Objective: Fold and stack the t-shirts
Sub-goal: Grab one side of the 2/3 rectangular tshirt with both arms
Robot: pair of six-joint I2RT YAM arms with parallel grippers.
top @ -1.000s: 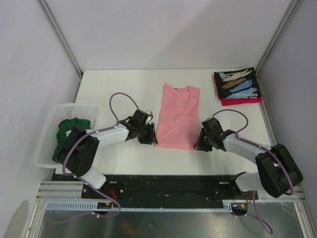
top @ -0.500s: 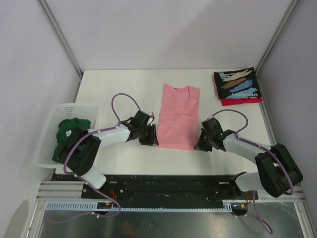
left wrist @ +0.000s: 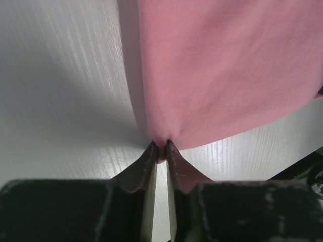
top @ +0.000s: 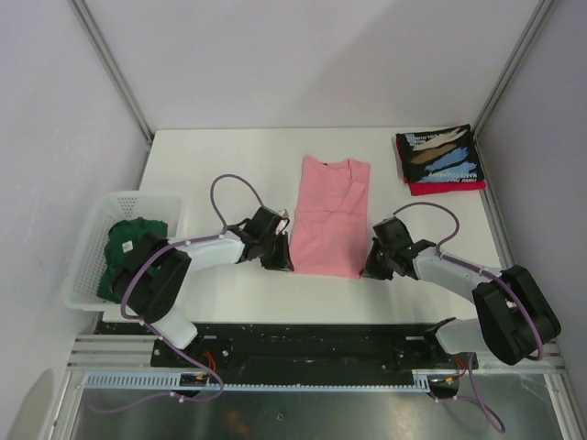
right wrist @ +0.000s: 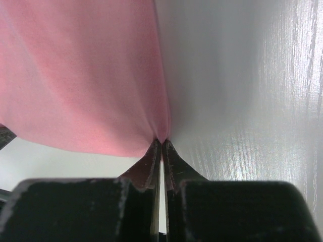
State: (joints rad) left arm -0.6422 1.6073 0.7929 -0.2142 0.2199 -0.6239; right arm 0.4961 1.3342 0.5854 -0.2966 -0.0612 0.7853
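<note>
Only the top view gives you the layout. The light pink soft cloth t-shirt [top: 328,215] lies flat mid-table as a long folded rectangle, neckline at the far end, on the white matte table [top: 229,165]. The left gripper [top: 285,265] is at its near left corner and the right gripper [top: 366,272] at its near right corner. From up there you can't tell how the jaws stand.

The wrist views settle it. The left wrist shows black fingers [left wrist: 144,164] pinched tight on pink cloth, which is drawn to a peak at the tips. The right wrist shows the same: black fingertips [right wrist: 149,161] clamped on the pink edge, smooth folds fanning away. These views also show fine streaky grain and glare on the table.

You can count four tees:
- One pink.
- One dark green crumpled t-shirt [top: 124,247] inside the white slatted plastic basket [top: 147,199] at the left edge.
- One black t-shirt with blue, tan and white streaks [top: 438,156], folded square at the far right.
- One red t-shirt [top: 449,188] under the black one, its edge peeking out.

There is one basket and two grippers.
</note>
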